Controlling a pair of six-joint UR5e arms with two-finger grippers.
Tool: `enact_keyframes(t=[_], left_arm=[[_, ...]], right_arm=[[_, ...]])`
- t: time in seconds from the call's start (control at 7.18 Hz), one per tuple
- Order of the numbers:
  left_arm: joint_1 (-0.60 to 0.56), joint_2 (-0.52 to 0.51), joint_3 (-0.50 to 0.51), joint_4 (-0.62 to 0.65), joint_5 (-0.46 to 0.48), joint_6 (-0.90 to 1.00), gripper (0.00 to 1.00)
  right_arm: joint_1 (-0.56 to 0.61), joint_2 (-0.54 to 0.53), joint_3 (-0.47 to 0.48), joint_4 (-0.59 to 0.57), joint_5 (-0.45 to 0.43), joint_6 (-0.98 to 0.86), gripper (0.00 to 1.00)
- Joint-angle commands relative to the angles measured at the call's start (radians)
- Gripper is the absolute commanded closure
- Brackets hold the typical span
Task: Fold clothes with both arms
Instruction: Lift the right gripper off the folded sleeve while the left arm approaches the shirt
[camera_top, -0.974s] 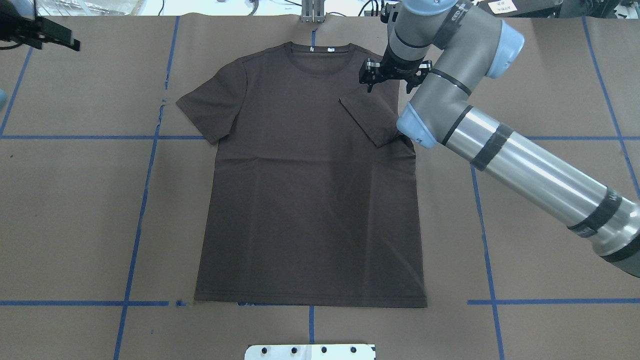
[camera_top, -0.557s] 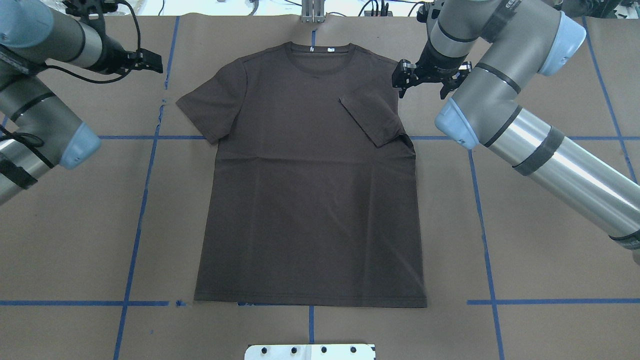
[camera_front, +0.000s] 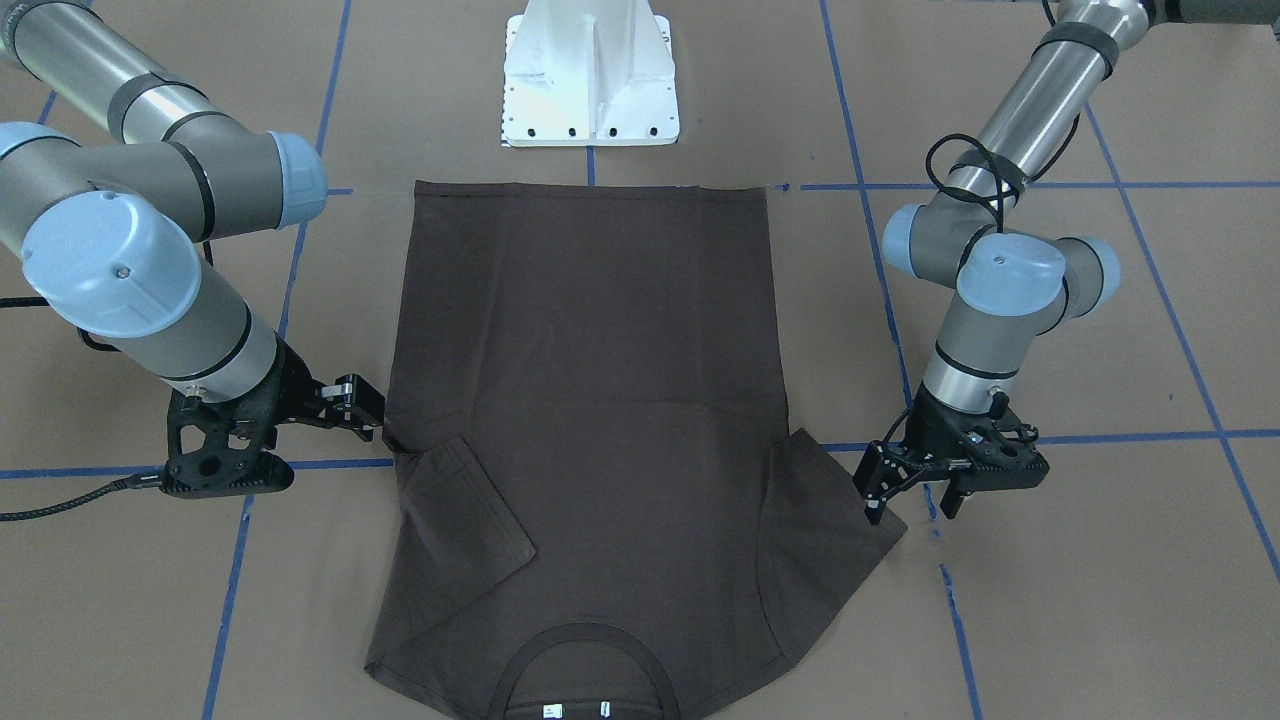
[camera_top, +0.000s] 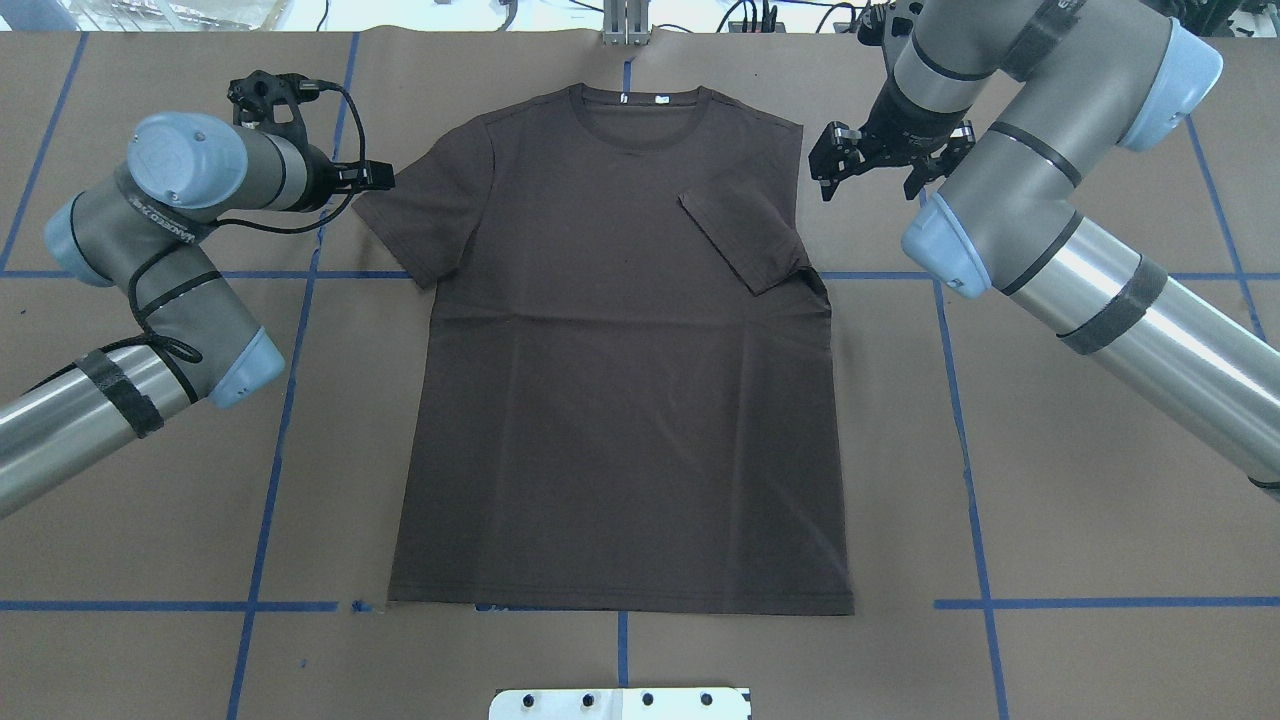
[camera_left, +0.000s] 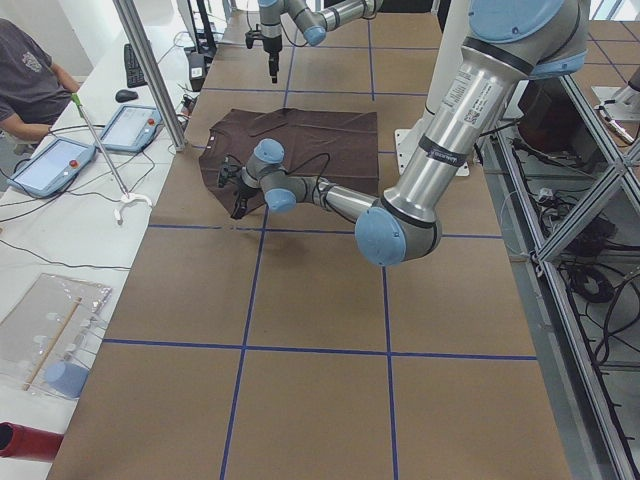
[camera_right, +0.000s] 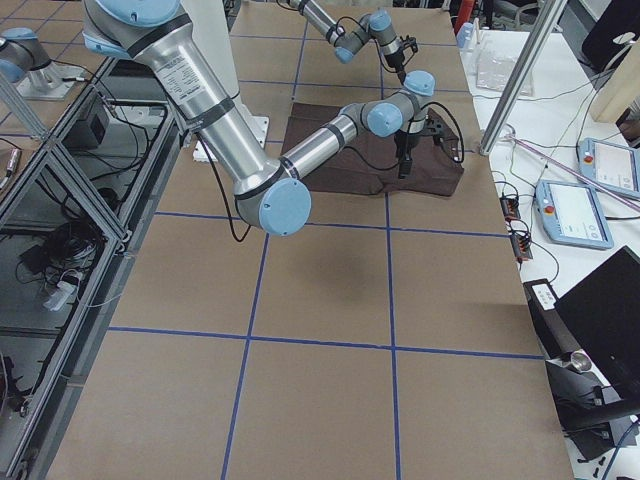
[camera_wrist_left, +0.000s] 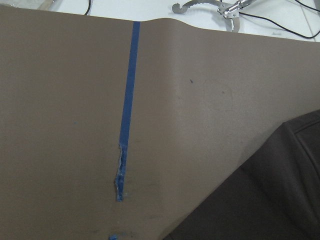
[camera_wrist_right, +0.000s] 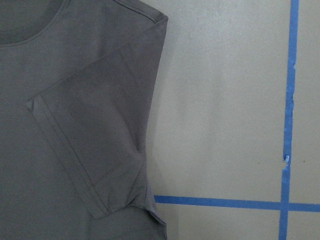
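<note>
The dark brown T-shirt (camera_top: 620, 400) lies flat on the surface (camera_top: 1050, 480), collar away from the robot. Its right sleeve (camera_top: 745, 235) is folded in over the chest. The left sleeve (camera_top: 420, 225) lies spread and the body is unfolded, so most of the folding looks left to do. The left end effector (camera_front: 910, 497) hovers at that sleeve's hem, jaws apart. The right end effector (camera_top: 868, 190) hangs beside the right shoulder, jaws parted, holding nothing.

The shirt (camera_top: 620, 400) is seen as matt cloth. The bench (camera_top: 1080, 520) is covered in matt brown paper, marked with blue tape (camera_top: 150, 605). The left arm (camera_top: 50, 430) and right arm (camera_top: 1180, 340) are finished in shiny metal and fitted with smooth plastic caps (camera_top: 180, 160).
</note>
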Motion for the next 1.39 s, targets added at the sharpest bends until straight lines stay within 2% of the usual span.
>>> enact_keyframes(t=[0.0,0.14,0.97,1.11,1.25], left_arm=[[0.017,-0.023,0.041,-0.005,0.026,-0.005,0.01],[0.018,-0.041,0.075,-0.005,0.026,-0.004,0.01],[0.021,-0.052,0.114,-0.022,0.027,-0.002,0.01],[0.021,-0.050,0.115,-0.022,0.027,-0.002,0.02],[0.023,-0.052,0.115,-0.022,0.027,-0.004,0.10]], right_arm=[[-0.006,-0.002,-0.001,0.006,-0.004,0.008,0.00],[-0.008,0.000,-0.004,0.006,-0.006,0.009,0.00],[-0.016,0.000,-0.012,0.011,-0.007,0.009,0.00],[-0.016,0.002,-0.012,0.011,-0.007,0.009,0.00],[-0.016,0.002,-0.012,0.011,-0.007,0.009,0.00]])
